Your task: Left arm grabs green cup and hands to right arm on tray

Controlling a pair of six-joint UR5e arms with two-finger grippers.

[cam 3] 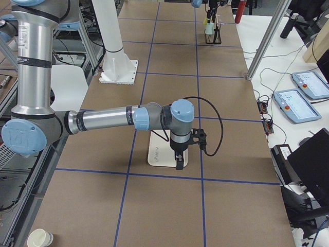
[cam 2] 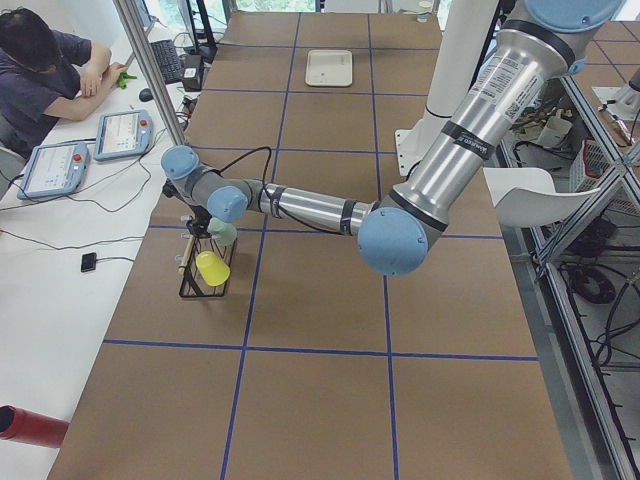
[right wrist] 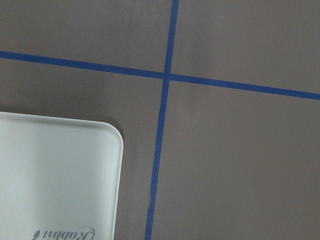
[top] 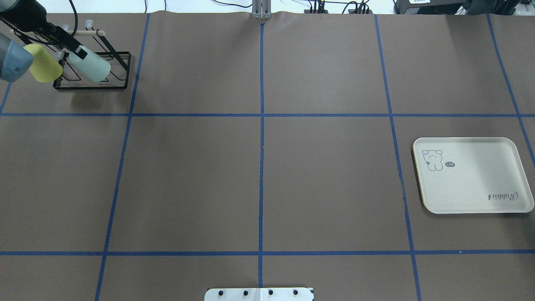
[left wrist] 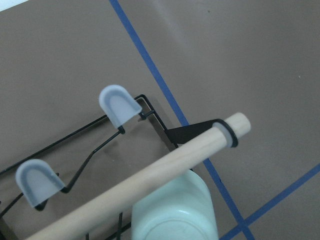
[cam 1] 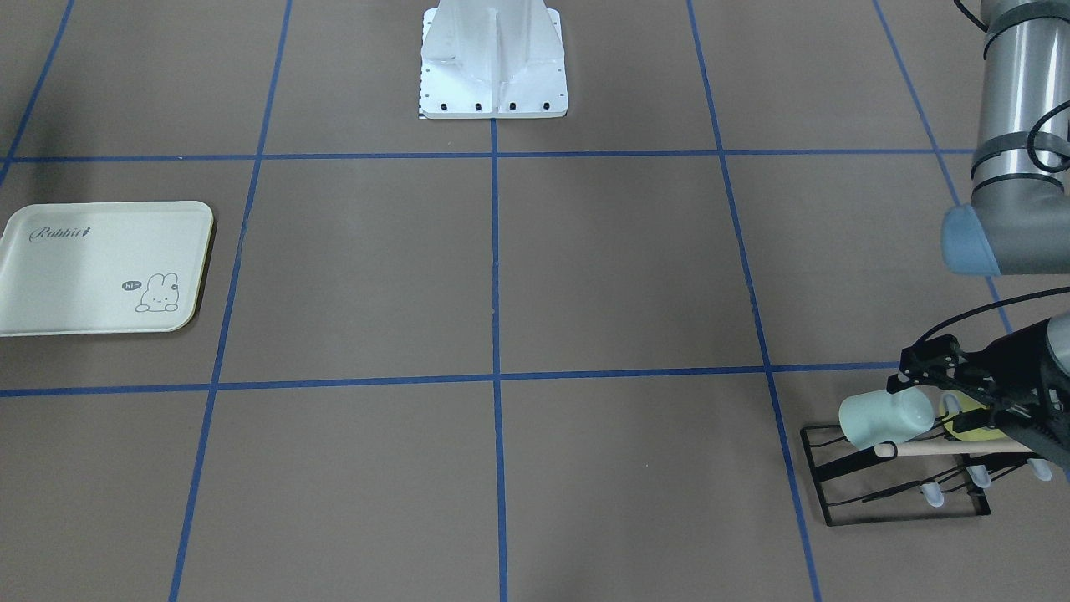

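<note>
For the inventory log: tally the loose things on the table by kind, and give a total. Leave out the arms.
Cups: 2 (green cup, yellow cup)
Rack: 1
Tray: 1
White cup-like thing: 1
Total: 5

Wrist view: green cup (left wrist: 172, 215) cut off at btm edge; overhead: yellow cup (top: 44, 69) partly behind left arm (top: 14, 62).
</note>
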